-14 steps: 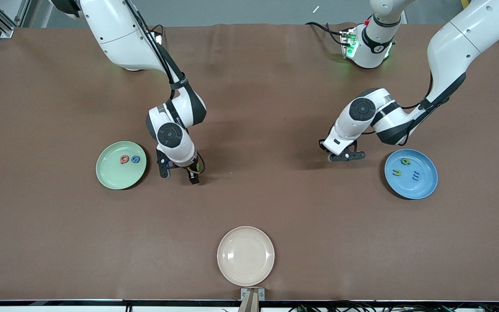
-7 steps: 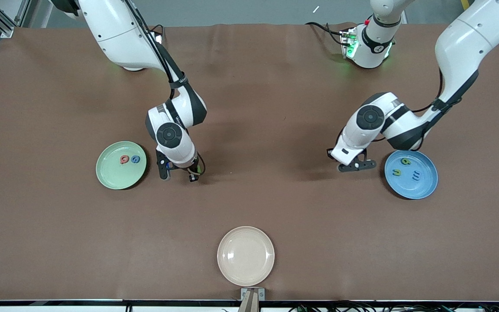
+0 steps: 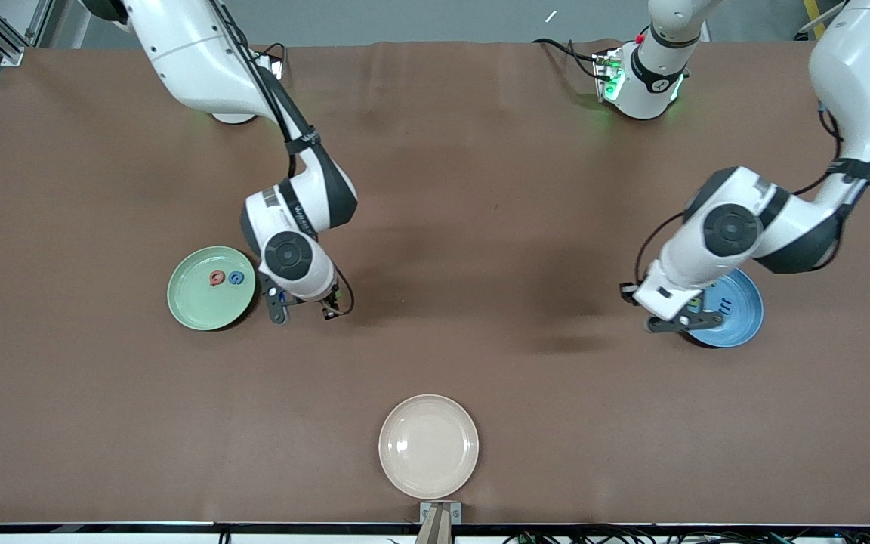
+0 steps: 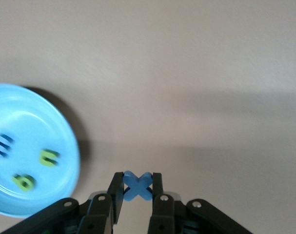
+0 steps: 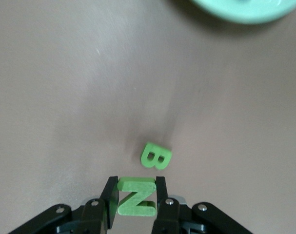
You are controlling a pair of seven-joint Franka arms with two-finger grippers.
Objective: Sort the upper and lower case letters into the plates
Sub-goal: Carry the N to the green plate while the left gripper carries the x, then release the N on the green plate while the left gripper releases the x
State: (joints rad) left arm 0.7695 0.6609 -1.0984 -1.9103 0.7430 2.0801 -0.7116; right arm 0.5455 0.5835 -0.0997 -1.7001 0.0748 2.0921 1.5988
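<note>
The left tool point(image 4: 137, 187) grips the blue x point(image 4: 137, 185) above the desk beside the blue plate point(image 3: 737, 317). The right tool point(image 5: 136, 195) grips the green N point(image 5: 136, 196) beside the green plate point(image 3: 201, 302) — at its 3 o'clock — above the green B point(image 5: 155, 156) on the desk point(image 3: 480, 189).

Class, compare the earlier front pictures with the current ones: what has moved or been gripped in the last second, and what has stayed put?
The left tool, shut on the blue x, has swung toward the left arm's end and now hangs over the table beside the blue plate. The right tool closed on the green N and edged toward the green plate; the green B lies on the table. Both plates, their letters and the cream plate stayed put.
</note>
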